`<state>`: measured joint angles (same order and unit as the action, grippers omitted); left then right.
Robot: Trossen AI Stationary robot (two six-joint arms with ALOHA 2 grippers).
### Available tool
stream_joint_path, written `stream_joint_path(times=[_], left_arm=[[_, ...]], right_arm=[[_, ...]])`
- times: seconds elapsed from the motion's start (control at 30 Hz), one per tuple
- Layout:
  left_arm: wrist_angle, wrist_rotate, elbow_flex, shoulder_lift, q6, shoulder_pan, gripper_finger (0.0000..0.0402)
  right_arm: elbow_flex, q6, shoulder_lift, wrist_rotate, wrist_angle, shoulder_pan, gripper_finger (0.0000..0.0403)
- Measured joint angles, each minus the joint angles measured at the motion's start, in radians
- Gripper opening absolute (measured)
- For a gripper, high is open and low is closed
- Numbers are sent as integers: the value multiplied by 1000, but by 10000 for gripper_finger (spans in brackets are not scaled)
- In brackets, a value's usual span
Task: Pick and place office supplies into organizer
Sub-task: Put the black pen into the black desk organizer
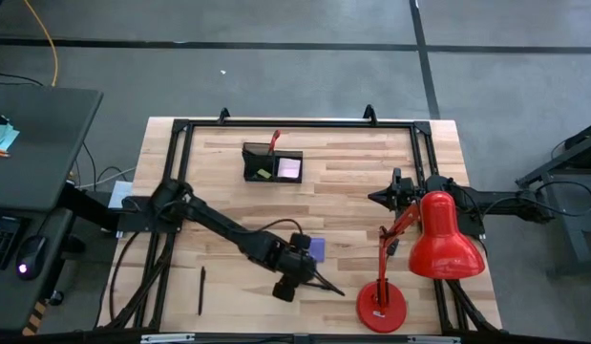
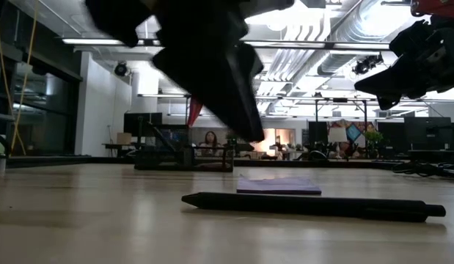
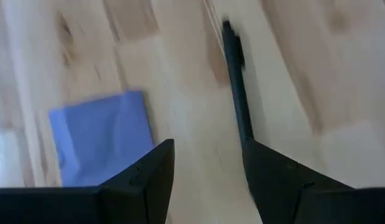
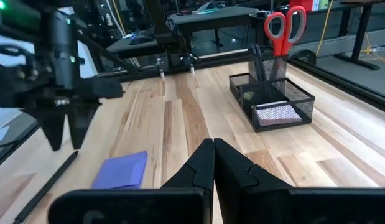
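Hovering left tool (image 1: 312, 278) spread above one pen (image 1: 326, 285), one purple pad (image 1: 316, 249) beside, right tool (image 4: 213, 152) pressed together.

The table (image 1: 343, 191) is a pale wooden butcher-block top with a black metal frame (image 1: 295, 124) round its edges. At the far side, near the middle, sits a black mesh organizer (image 1: 272, 163). Nearer the front a purple sticky-note pad (image 1: 316, 249) lies flat, with a dark pen (image 1: 324, 283) on the wood just in front of it. Another pen (image 1: 201, 290) lies alone toward the near left. A red lamp's round base (image 1: 381, 306) stands at the near right.
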<state>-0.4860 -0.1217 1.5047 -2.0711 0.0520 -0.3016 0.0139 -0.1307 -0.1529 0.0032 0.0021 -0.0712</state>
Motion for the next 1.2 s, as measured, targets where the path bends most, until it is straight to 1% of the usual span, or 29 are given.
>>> stream_joint_path(times=[0.03, 0.13, 0.2, 0.27, 0.33, 0.4, 0.47, 0.57, 0.63, 0.73, 0.87, 0.93, 1.0, 1.07, 1.13, 1.2], left_arm=[[-25, 0, 11, -8, -8, 0, 172], [-5, 1, 59, -45, -14, 3, 172], [-27, 7, 76, -50, -15, 6, 172], [26, 27, 93, -70, -27, 7, 172], [-12, 39, 101, -75, -47, 7, 172], [16, 57, 129, -96, -56, 7, 172], [-27, 71, 147, -99, -48, 6, 172], [-27, 73, 181, -125, -50, 5, 172], [-58, 72, 194, -130, -50, 1, 172], [-26, 77, 229, -152, -77, -3, 172], [-80, 76, 292, -204, -89, -8, 172], [-138, 68, 322, -220, -90, -8, 172], [-126, 65, 369, -253, -93, -8, 172], [-198, 59, 397, -270, -94, -7, 172], [-189, 52, 435, -293, -97, -7, 172], [-223, 50, 453, -294, -100, -7, 172]], right_arm=[[0, 0, -4, 0, 1, 0, 0], [0, 0, -9, 0, 0, 0, 0], [0, 0, -10, 0, 0, 0, 0], [0, 0, -11, 0, -1, 0, 0], [0, 0, -10, 0, 0, 0, 0], [0, 0, -10, 0, -1, 0, 0], [0, 0, -10, 0, -1, 0, 0], [0, 0, -10, 0, -1, 0, 0], [0, 0, -10, 0, -1, 0, 0], [0, 0, -10, 0, -1, 0, 0], [0, 0, -9, 0, -1, 0, 0], [0, 0, -11, 0, -2, 0, 0], [0, 0, -9, 0, -2, 0, 0], [0, 0, -11, 0, -2, 0, 0], [0, 0, -9, 0, -1, 0, 0], [0, 0, -15, 0, -1, 0, 0]])
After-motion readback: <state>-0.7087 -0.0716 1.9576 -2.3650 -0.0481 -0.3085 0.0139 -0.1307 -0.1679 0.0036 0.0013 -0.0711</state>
